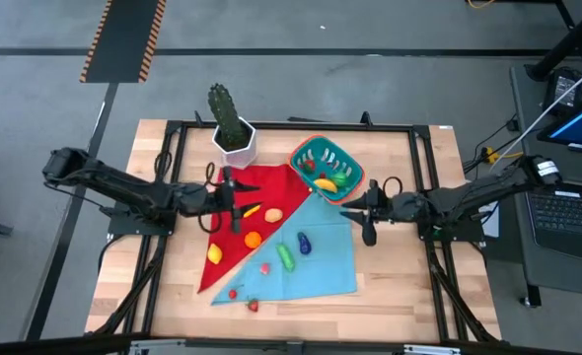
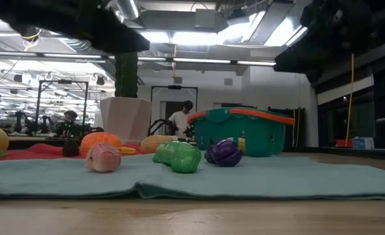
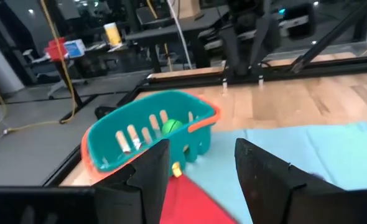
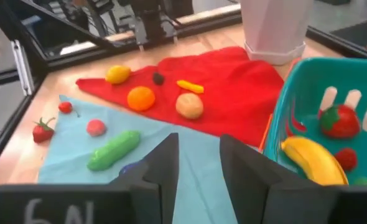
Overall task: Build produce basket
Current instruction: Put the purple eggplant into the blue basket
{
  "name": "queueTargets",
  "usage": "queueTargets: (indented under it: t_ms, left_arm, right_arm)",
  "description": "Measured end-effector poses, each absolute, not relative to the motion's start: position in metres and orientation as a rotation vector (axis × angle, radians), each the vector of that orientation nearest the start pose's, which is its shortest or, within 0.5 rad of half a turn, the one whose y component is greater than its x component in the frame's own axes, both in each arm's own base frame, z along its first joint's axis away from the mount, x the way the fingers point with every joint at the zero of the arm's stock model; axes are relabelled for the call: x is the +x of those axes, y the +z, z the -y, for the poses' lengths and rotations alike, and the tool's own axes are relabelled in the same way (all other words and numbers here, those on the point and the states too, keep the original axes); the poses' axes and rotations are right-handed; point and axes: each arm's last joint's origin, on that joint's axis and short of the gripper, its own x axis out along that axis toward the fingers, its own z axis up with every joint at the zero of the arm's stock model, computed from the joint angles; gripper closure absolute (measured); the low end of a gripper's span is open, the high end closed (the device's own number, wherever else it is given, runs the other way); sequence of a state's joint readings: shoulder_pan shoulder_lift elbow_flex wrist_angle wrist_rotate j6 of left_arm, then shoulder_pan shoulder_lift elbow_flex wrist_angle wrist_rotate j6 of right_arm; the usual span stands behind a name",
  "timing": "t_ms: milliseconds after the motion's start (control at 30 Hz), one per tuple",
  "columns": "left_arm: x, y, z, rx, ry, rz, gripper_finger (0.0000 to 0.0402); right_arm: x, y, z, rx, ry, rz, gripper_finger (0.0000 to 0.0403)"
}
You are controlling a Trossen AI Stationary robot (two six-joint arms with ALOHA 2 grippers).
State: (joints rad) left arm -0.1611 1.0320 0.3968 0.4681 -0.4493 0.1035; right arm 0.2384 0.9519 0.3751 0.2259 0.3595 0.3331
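Observation:
The teal basket with its orange-red rim stands at the far middle of the table, its base partly on the cloths. A banana, a strawberry and a green piece lie inside it. More produce lies loose on the red cloth and the teal cloth: lemon, orange, carrot, cucumber, eggplant. My left gripper hovers open over the red cloth, left of the basket. My right gripper hovers open to the basket's right. Neither holds anything.
A white hexagonal pot with a cactus stands left of the basket at the far edge. Two small red berries lie near the teal cloth's near edge. A black frame runs around the wooden table.

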Motion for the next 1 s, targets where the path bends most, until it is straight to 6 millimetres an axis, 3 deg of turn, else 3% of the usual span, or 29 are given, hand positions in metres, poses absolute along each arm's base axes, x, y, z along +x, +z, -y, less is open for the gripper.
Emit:
queueTargets:
  t_ms: [233,567,800,1000]
  left_arm:
    - [0.193,0.200,0.028,0.116,0.292,-0.200,0.0229]
    - [0.188,0.198,0.045,0.108,0.209,-0.193,0.0229]
    - [0.184,0.198,0.057,0.098,0.201,-0.184,0.0229]
    - [0.181,0.198,0.066,0.106,0.160,-0.185,0.0229]
  right_arm:
    - [0.215,0.217,-0.073,0.221,-0.195,-0.414,0.0309]
    - [0.262,0.235,-0.122,0.245,-0.308,-0.654,0.0323]
    - [0.286,0.233,-0.156,0.270,-0.386,-0.716,0.0323]
    - [0.306,0.223,-0.171,0.337,-0.544,-0.816,0.0323]
